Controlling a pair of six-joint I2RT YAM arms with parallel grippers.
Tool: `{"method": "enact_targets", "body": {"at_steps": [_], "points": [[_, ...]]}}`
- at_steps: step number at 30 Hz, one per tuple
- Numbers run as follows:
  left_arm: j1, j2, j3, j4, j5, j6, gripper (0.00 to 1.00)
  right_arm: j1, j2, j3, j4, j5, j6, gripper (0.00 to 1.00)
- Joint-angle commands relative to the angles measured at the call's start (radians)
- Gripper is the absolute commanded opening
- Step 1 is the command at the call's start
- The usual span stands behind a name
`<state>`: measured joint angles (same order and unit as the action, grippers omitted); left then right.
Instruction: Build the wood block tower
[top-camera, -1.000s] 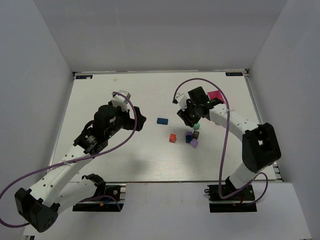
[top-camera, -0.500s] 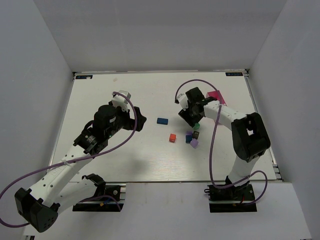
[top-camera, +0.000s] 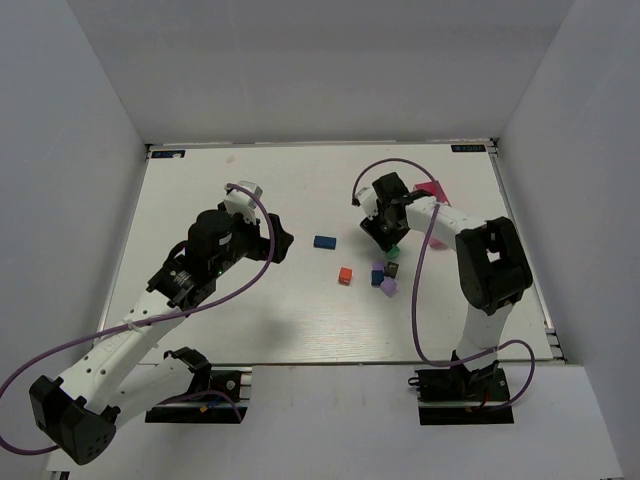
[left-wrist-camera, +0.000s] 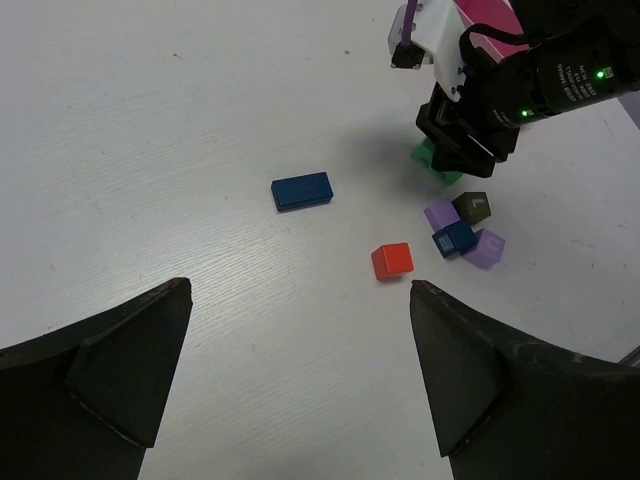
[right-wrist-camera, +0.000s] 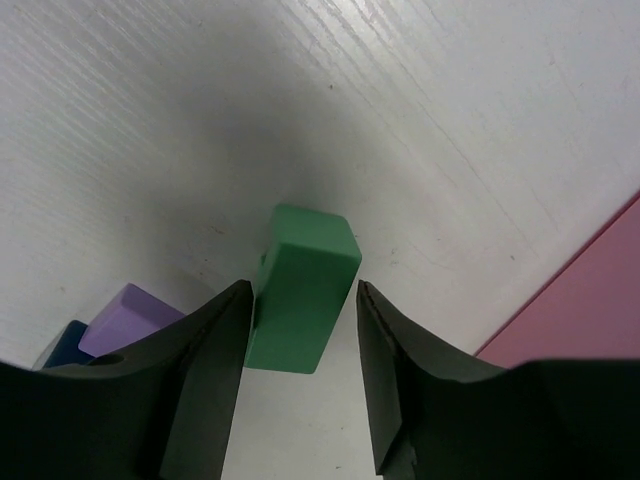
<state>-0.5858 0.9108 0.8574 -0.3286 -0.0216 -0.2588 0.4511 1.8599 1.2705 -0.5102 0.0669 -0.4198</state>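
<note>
While the green block (right-wrist-camera: 305, 250) stands on end on the white bench (top-camera: 300, 180), the right hand (right-wrist-camera: 300, 288) reaches down over it with one finger close on each side. I cannot tell whether the fingers press the block or merely flank it.

In the top view, a tight cluster lies just beside the green block at 6 o'clock: a purple block (left-wrist-camera: 440, 213), a dark block (left-wrist-camera: 472, 206), a small blue block (left-wrist-camera: 455, 239) and a lilac block (left-wrist-camera: 484, 248). A red block (left-wrist-camera: 392, 261) sits apart at 9 o'clock of that cluster. A flat blue block (left-wrist-camera: 302, 190) lies alone at 9 o'clock of the green one. The pink tray (top-camera: 432, 190) is near at 1 o'clock.

Well apart at 9 o'clock, the left hand (left-wrist-camera: 297, 290) hangs above the bench, fingers spread wide with nothing between them.
</note>
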Motion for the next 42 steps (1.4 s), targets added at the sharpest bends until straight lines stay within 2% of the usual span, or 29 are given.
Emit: {"method": "enact_targets", "body": {"at_steps": [1, 4, 13, 25, 33, 42], "points": [[0.001, -0.006, -0.003, 0.014, 0.009, 0.007, 1.00, -0.012, 0.013, 0.050, -0.031, -0.026, 0.007, 0.52], [0.001, -0.006, -0.003, 0.014, 0.009, 0.007, 1.00, -0.014, 0.016, 0.056, -0.040, -0.039, 0.003, 0.50], [0.001, -0.006, -0.003, 0.014, 0.009, 0.007, 1.00, -0.017, 0.019, 0.105, -0.077, -0.122, -0.036, 0.34], [0.001, -0.006, -0.003, 0.014, 0.009, 0.007, 1.00, 0.018, 0.030, 0.173, -0.105, -0.248, -0.203, 0.32], [0.001, -0.006, -0.003, 0.014, 0.009, 0.007, 1.00, 0.090, 0.064, 0.152, -0.059, -0.177, -0.313, 0.32], [0.001, -0.006, -0.003, 0.014, -0.009, 0.007, 1.00, 0.123, 0.094, 0.181, -0.053, -0.187, -0.477, 0.32]]}}
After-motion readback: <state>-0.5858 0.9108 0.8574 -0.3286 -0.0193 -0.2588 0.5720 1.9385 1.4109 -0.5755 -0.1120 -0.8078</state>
